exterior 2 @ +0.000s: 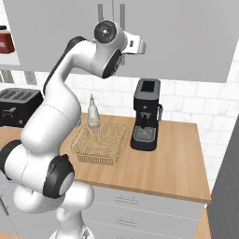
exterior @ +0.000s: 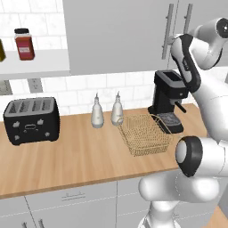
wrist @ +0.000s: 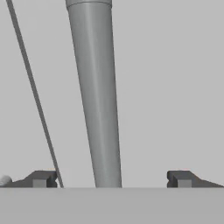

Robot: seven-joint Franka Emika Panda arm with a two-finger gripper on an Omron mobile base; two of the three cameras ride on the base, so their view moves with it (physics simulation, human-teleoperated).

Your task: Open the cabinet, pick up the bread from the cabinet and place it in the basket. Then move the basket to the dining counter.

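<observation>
Up close, your fingers (wrist: 112,179) spread wide either side of grey bar handle (wrist: 95,96) on cabinet (exterior: 116,35); doors flat, light-grey, closed. Bread hidden. Basket (exterior: 144,133), golden wire mesh, sits near surface (exterior: 67,156) right end, beside coffee machine (exterior: 169,100).

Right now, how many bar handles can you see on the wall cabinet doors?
2. In the left base view, one handle is on the door left of the seam; the other handle is just right of it. The open pincer straddles one.
</observation>
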